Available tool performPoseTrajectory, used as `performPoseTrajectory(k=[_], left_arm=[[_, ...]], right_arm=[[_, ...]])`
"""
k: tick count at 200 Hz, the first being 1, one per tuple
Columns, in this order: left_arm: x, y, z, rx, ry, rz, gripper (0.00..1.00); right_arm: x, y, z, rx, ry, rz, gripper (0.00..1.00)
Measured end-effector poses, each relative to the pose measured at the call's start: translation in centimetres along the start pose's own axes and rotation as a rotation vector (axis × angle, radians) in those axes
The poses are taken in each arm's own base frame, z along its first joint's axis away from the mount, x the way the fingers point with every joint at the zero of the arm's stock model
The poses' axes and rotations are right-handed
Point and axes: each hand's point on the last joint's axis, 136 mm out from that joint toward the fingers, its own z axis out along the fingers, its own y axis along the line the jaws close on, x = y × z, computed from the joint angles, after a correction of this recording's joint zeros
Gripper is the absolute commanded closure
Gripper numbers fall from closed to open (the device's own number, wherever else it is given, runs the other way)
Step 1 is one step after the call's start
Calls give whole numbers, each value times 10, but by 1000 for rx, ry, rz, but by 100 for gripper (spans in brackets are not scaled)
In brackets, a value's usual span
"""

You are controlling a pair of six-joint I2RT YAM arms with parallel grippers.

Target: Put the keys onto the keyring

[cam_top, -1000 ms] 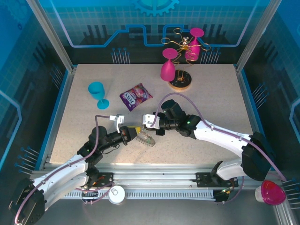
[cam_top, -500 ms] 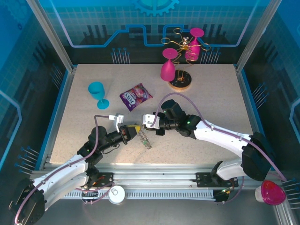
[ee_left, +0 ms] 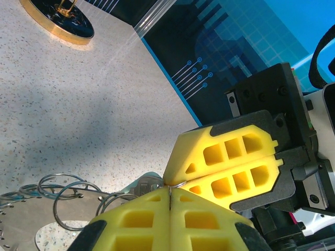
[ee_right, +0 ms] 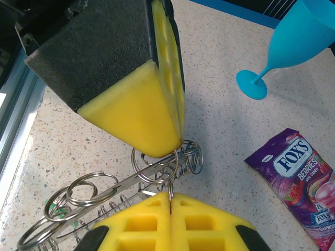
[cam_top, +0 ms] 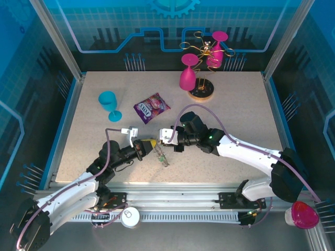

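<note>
Right wrist view showed the keyring point(ee_right: 120, 184) hung edge-on between both pincers, well above the desk point(ee_right: 220, 130); the left pincer point(ee_right: 168, 148) and right pincer point(ee_right: 170, 201) were each clenched on one of its wire loops, tips nearly touching; a green speck low among the loops was perhaps a key point(ee_right: 61, 212); a good move would hold one pinch firm and ease the other apart gently, without twisting; beyond lay a packet point(ee_right: 296, 175), a goblet point(ee_right: 285, 47), a rack point(cam_top: 201, 93) and blue walls point(cam_top: 157, 31).

The silver keyring point(ee_right: 123, 183), fringed with wire loops point(ee_right: 186, 157), stands tilted on edge. A green key head point(ee_right: 62, 212) shows among them
</note>
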Motion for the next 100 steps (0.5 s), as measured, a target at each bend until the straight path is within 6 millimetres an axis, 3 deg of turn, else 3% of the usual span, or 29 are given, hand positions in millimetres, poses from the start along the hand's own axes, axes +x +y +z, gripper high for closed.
performPoseTrajectory(k=[100], left_arm=[[0, 2, 0, -11, -2, -2, 100]], right_arm=[[-1, 2, 1, 1, 4, -25, 100]])
